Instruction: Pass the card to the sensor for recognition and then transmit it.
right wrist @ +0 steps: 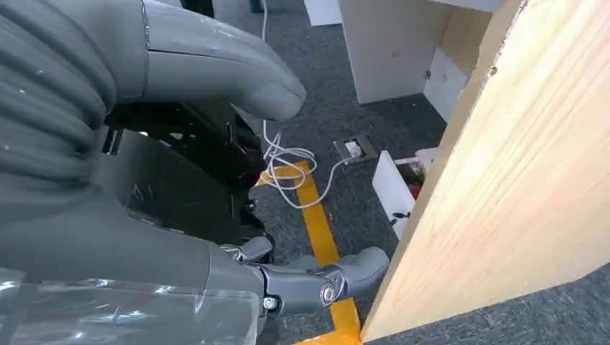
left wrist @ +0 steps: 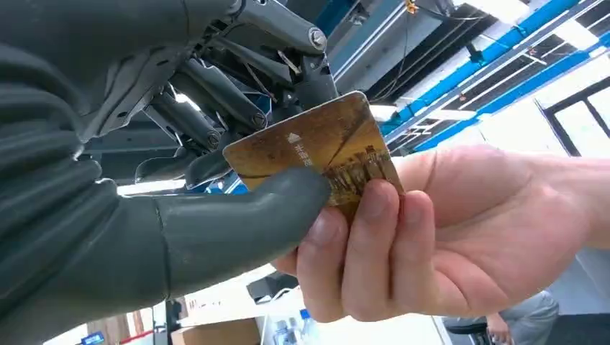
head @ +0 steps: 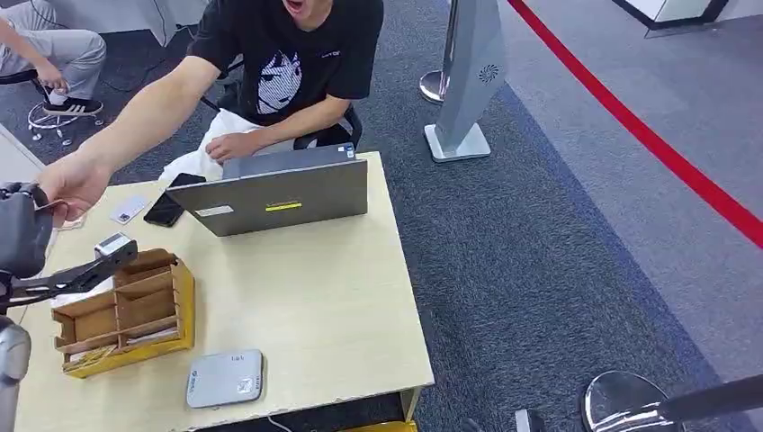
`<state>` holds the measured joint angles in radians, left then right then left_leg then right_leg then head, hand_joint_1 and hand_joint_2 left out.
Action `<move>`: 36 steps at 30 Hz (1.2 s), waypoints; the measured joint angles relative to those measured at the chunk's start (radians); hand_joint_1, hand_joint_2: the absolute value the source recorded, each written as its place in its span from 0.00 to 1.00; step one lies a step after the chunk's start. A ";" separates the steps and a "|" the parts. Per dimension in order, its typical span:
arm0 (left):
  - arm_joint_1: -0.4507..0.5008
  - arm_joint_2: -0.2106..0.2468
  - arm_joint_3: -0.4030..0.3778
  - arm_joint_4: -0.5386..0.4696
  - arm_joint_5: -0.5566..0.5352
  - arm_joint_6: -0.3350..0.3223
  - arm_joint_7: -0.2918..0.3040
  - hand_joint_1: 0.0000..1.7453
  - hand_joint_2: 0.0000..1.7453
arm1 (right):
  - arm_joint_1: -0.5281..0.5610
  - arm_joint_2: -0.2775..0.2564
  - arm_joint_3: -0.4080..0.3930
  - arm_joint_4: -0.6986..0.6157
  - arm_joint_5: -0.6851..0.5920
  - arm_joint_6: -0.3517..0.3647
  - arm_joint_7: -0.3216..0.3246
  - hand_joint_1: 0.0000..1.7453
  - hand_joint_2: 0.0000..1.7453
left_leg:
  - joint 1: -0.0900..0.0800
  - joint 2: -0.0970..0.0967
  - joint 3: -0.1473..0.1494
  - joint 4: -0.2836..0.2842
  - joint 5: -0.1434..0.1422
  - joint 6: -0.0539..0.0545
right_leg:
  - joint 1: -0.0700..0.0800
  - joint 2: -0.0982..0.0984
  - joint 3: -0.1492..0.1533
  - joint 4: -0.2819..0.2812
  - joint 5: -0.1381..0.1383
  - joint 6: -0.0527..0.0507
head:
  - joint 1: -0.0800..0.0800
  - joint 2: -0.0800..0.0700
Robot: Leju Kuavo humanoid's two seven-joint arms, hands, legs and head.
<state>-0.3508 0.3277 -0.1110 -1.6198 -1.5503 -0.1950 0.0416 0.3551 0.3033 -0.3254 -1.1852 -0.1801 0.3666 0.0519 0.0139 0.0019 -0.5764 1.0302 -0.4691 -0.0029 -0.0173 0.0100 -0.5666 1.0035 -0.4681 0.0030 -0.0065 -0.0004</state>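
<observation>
We can read no text: the card (left wrist: 316, 154) bears small white characters too blurred, and the laptop (head: 283, 193) has an illegible yellow sticker.

Light wood table (head: 324, 297) on dark grey carpet (head: 504, 270). Right of table: lighter grey floor w/ red barrier belt above it. Beyond table's far right corner: grey pedestal stand (head: 468, 90). Under table: yellow floor tape (right wrist: 324, 237), white cables (right wrist: 288, 162).
</observation>
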 joint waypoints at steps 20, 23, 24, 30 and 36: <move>-0.008 -0.005 -0.005 0.051 0.019 0.128 -0.003 0.00 1.00 | 0.005 0.000 -0.008 0.006 -0.039 -0.024 -0.001 0.00 1.00 | 0.000 0.001 -0.002 0.000 0.000 0.000 | 0.000 0.001 -0.002 0.000 0.000 0.000 | 0.000 0.000; 0.022 -0.031 0.011 0.006 0.069 0.203 -0.040 0.00 1.00 | 0.026 0.000 0.011 -0.009 -0.072 -0.054 -0.015 0.00 1.00 | 0.000 0.000 -0.003 0.000 0.000 0.000 | 0.000 0.001 -0.001 0.000 0.000 0.000 | 0.000 0.000; 0.033 -0.034 0.016 -0.011 0.078 0.214 -0.050 0.00 1.00 | 0.032 0.000 0.018 -0.013 -0.076 -0.063 -0.019 0.00 1.00 | 0.000 0.001 -0.003 0.000 0.000 0.000 | 0.000 0.001 -0.002 0.000 0.000 0.000 | 0.000 0.000; 0.084 -0.039 0.081 -0.099 0.118 0.241 -0.098 0.00 1.00 | 0.058 0.000 0.036 -0.039 -0.083 -0.089 -0.021 0.00 1.00 | 0.001 0.001 -0.003 0.000 0.000 0.000 | 0.001 0.001 -0.002 0.000 0.000 0.000 | 0.000 0.000; 0.123 -0.036 0.135 -0.160 0.176 0.286 -0.130 0.00 1.00 | 0.067 0.000 0.042 -0.047 -0.110 -0.105 -0.038 0.00 1.00 | 0.001 0.001 -0.003 0.000 0.000 -0.001 | 0.001 0.001 -0.002 0.000 0.000 0.000 | 0.000 0.000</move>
<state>-0.2276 0.2914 0.0241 -1.7797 -1.3748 0.0912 -0.0889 0.4220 0.3033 -0.2838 -1.2322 -0.2900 0.2616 0.0141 0.0149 0.0026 -0.5799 1.0300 -0.4687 -0.0035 -0.0163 0.0105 -0.5687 1.0036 -0.4680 0.0030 -0.0065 -0.0008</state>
